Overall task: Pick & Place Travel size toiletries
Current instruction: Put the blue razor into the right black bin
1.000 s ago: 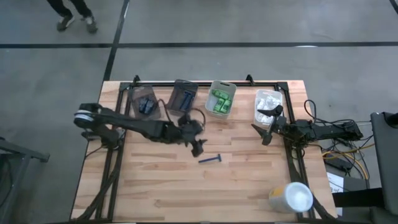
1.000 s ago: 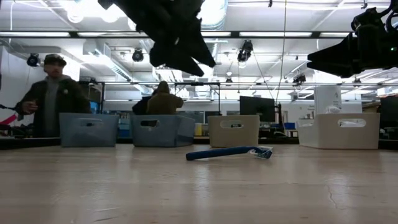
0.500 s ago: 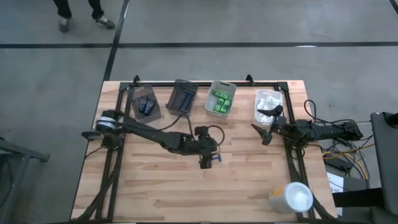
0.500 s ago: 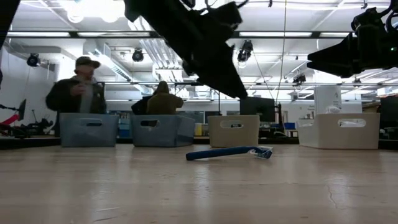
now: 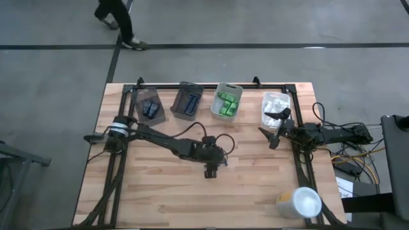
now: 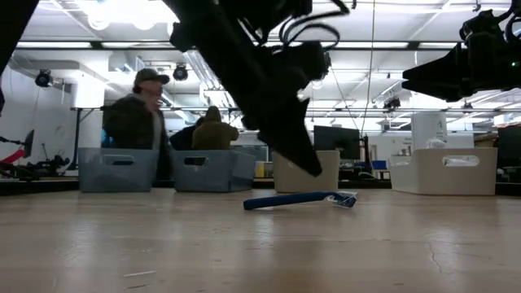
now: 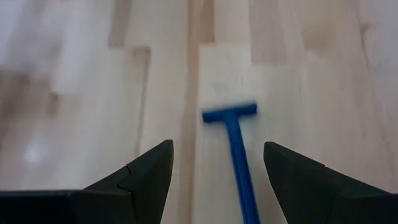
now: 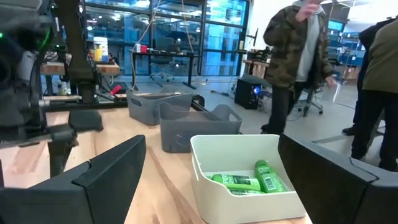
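Note:
One dark blue razor [image 6: 299, 199] lies flat on the table's middle, and my left wrist view shows its head [image 7: 229, 113] and thin handle. My left gripper [image 5: 211, 170] hangs open just above it, slanting down [image 6: 311, 167]. Its fingers stand on either side of the handle [image 7: 217, 148] without touching. My right gripper [image 5: 271, 128] waits open in the air near the table's right edge, beside the bin of white packets [image 5: 275, 102], also shown open in its wrist view [image 8: 210, 146]. Green packs [image 8: 249, 180] lie in a white bin.
Several bins line the far edge: a grey one with dark blue pieces [image 5: 149, 107], a grey one with razors [image 5: 187, 102], a white one with green packs [image 5: 227, 102], a white one with packets [image 5: 265, 118]. A large white cup [image 5: 299, 203] lies at the near right corner. People stand beyond the table [image 6: 134, 122].
My left gripper has swung from near the grey bins toward the table's right and near side and come down over the razor, staying open. The razor has not moved. A person beyond the table has walked to the right.

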